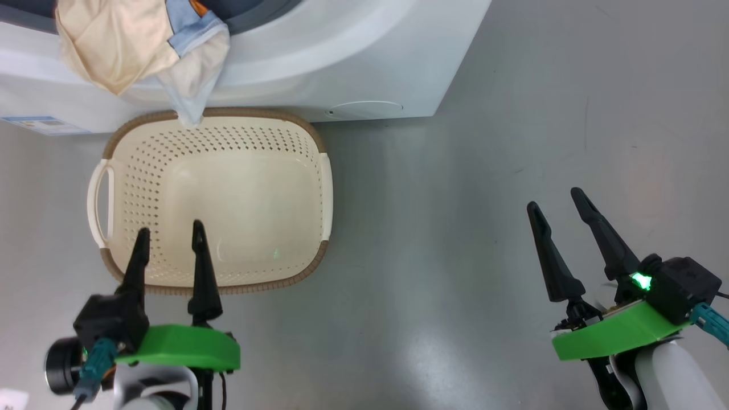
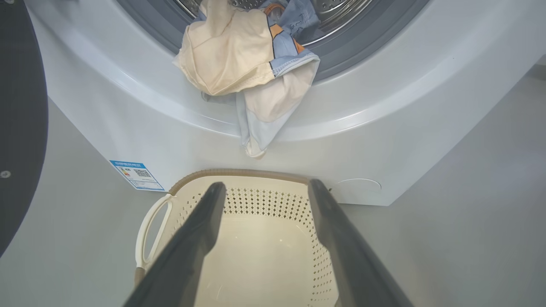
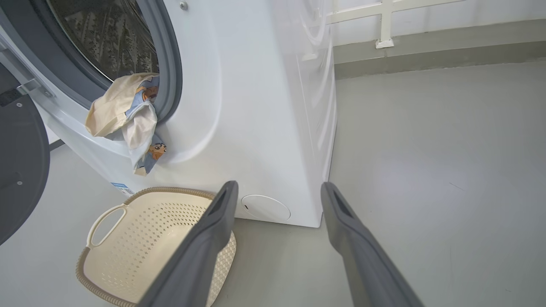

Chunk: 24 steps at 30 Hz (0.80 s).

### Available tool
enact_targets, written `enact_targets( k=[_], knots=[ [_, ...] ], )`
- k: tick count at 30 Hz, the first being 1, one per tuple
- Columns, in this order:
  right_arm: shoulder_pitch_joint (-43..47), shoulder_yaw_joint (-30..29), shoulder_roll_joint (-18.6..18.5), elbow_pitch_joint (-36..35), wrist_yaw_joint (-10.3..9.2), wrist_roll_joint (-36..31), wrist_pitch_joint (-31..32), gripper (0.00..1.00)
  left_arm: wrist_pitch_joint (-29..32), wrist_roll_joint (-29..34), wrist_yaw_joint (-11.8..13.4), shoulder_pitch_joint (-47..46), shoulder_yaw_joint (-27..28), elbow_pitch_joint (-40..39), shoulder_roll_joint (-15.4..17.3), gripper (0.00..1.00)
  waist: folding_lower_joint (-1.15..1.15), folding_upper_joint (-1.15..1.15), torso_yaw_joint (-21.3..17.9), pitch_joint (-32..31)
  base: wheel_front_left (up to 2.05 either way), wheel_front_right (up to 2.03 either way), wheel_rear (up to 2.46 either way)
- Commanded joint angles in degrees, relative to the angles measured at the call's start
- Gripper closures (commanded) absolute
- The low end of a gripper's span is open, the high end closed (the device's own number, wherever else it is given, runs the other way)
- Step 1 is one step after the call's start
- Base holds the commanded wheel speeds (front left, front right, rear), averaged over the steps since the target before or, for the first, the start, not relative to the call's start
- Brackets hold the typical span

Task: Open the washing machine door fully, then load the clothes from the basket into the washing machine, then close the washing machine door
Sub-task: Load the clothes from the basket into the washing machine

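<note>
The clothes (image 1: 136, 48) (image 2: 247, 64) (image 3: 126, 113), cream cloth with a light blue printed piece, hang out over the lower lip of the washing machine (image 1: 342, 62) (image 2: 384, 128) (image 3: 256, 106) opening, partly in the drum. The basket (image 1: 114, 148) (image 2: 239, 172) (image 3: 128, 200) sits on the floor below them, with nothing in it. The washing machine door (image 2: 19, 128) (image 3: 19, 166) stands swung open at the left, its dark rim showing. My left gripper (image 1: 169, 233) (image 2: 264, 187) is open over the basket's near edge. My right gripper (image 1: 557, 199) (image 3: 277, 185) is open over bare floor to the right.
Grey floor (image 1: 484, 199) spreads to the right of the machine. A small blue label (image 1: 42, 124) (image 2: 136, 175) is on the machine's lower front, a round service cap (image 1: 364, 108) (image 3: 265, 207) far to the right of it. A wall base (image 3: 426, 51) runs behind.
</note>
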Motion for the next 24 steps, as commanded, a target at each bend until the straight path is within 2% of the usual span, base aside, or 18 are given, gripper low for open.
enact_targets(
  k=[1,16,24],
  knots=[
    [1.9,0.9,-0.3,-1.4,0.09,-0.5,-0.3,0.00,0.2,-0.2,0.5,1.1,1.7,-2.1,1.0,0.00,0.00,0.00,0.0,-0.1,0.00,0.00,0.00],
    [2.6,0.8,0.3,-1.3,0.09,-0.4,-0.3,0.00,2.3,-0.5,2.2,4.6,1.1,-6.7,1.0,0.00,0.00,0.00,-0.6,-0.7,0.00,0.00,0.00],
    [2.1,1.3,0.5,-1.3,0.09,-0.4,-0.3,0.00,2.0,-0.3,2.3,2.6,1.3,-6.5,1.4,0.00,0.00,0.00,-1.0,0.1,0.00,0.00,0.00]
  ],
)
